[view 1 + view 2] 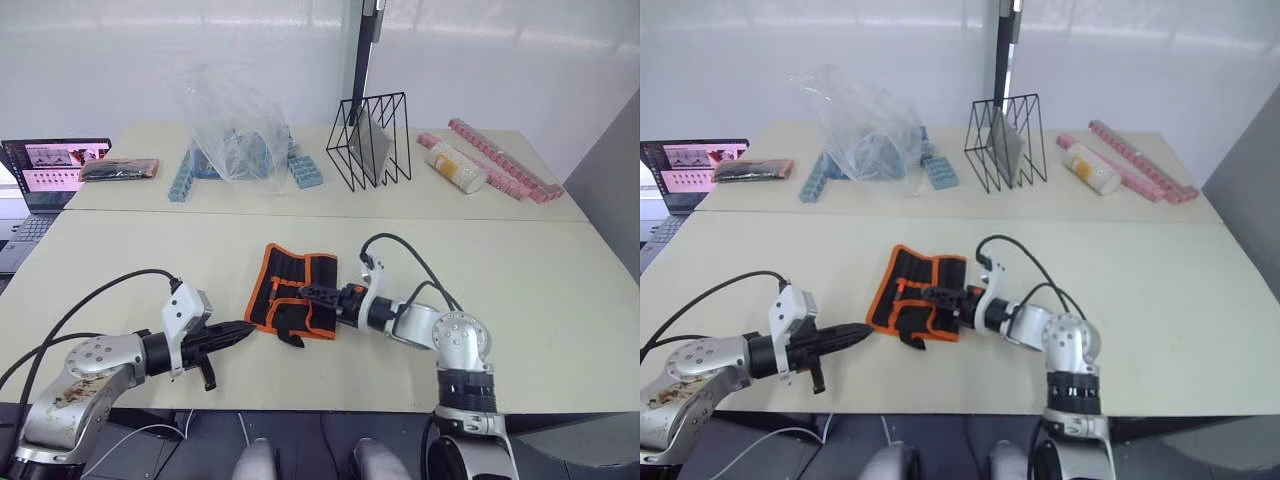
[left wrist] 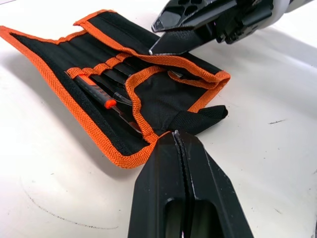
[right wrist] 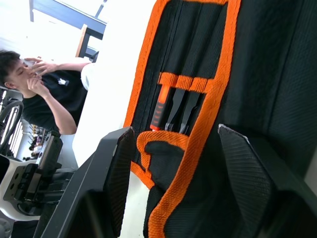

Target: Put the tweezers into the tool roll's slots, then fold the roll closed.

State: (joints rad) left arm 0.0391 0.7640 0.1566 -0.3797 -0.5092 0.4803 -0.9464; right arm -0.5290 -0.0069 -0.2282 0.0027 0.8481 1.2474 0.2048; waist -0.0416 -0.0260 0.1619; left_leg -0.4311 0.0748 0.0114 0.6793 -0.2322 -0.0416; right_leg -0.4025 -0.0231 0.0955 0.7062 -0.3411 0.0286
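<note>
The tool roll [image 1: 292, 288] lies partly open on the near table, black with orange edging, and its black strap [image 2: 199, 119] sticks out at the near corner. Slim dark tweezers [image 2: 118, 83] sit tucked in the slots [image 3: 184, 84] under an orange stripe, beside an orange-handled tool [image 3: 157, 110]. My right gripper [image 1: 318, 294] is open and hovers over the roll's right part, one finger on each side of the orange-edged flap [image 3: 195, 148]. My left gripper [image 1: 250, 327] is shut and empty, its tip just short of the roll's near left corner.
The far table holds a black wire rack [image 1: 368, 140], a clear plastic bag [image 1: 232, 130] over blue blocks, pink block strips [image 1: 505, 160], a bottle [image 1: 455, 165], and a dark packet [image 1: 120, 169]. A laptop [image 1: 55, 170] stands at far left. A person [image 3: 49, 94] sits off to the side.
</note>
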